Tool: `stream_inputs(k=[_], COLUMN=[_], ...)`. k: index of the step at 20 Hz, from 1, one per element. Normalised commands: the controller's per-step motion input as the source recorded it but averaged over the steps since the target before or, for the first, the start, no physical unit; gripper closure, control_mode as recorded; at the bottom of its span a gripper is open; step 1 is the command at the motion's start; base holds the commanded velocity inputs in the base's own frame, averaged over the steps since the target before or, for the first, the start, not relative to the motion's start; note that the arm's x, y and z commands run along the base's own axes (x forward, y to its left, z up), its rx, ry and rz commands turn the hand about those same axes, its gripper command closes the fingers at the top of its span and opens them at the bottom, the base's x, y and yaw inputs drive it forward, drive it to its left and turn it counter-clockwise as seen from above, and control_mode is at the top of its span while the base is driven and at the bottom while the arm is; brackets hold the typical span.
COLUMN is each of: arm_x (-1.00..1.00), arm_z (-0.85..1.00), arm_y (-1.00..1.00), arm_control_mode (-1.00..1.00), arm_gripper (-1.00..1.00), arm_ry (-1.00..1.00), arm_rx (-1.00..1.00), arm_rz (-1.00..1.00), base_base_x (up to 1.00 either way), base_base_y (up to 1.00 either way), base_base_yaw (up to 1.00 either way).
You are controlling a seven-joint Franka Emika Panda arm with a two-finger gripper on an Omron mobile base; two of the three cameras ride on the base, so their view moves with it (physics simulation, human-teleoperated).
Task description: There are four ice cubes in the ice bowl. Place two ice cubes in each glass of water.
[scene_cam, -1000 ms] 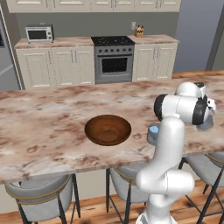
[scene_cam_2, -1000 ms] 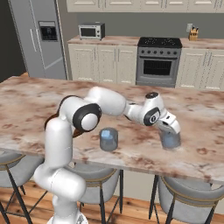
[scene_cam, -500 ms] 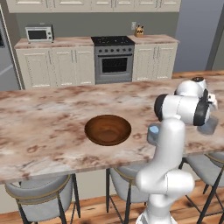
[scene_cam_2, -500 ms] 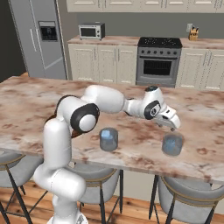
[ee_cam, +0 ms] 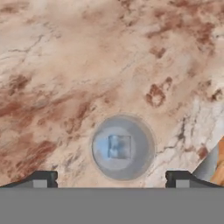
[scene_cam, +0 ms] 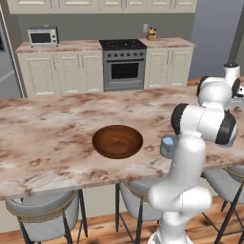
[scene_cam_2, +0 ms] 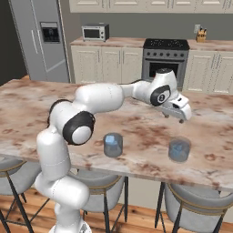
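My gripper (scene_cam_2: 180, 113) hangs open a little above the right glass of water (scene_cam_2: 179, 149), with nothing between its fingers. In the hand view, the fingertips (ee_cam: 43, 179) stand wide apart over that glass of water (ee_cam: 123, 148), and a pale-blue ice cube (ee_cam: 119, 146) lies inside it. The other glass of water (scene_cam_2: 113, 144) stands to the left near the counter's front edge, with a bluish patch at its top. It is also half hidden behind my arm in the left base view (scene_cam: 167, 146). The ice bowl (scene_cam: 117, 141) sits mid-counter, its inside bare brown.
The marble island counter (scene_cam: 47, 138) stretches wide to the left of the bowl. Grey stools (scene_cam_2: 195, 209) stand under its front edge. The counter's edge (ee_cam: 209, 162) runs close to the right glass. A stove (scene_cam: 124, 70) and a microwave (scene_cam: 42, 36) are at the far wall.
The jaws have opened from shut, and the gripper has risen away from the right glass. The right glass has shifted a little; the other glass and the bowl have not moved.
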Motion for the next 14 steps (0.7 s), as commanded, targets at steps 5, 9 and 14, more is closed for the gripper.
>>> stream_inputs(k=[5,9,14], arm_x=[-1.0,-1.0,-1.0], arm_z=[0.27,0.35,0.36], arm_y=[1.0,1.0,1.0], arm_control_mode=[-1.0,-1.0,-1.0], arm_gripper=[-1.0,-1.0,-1.0], arm_ry=[-0.09,-0.02,-0.02], arm_rx=[0.0,0.0,-0.05], arm_rz=[0.11,0.13,0.15], base_base_x=[0.0,0.0,0.0], base_base_y=[0.0,0.0,0.0], base_base_yaw=[0.0,0.0,0.0])
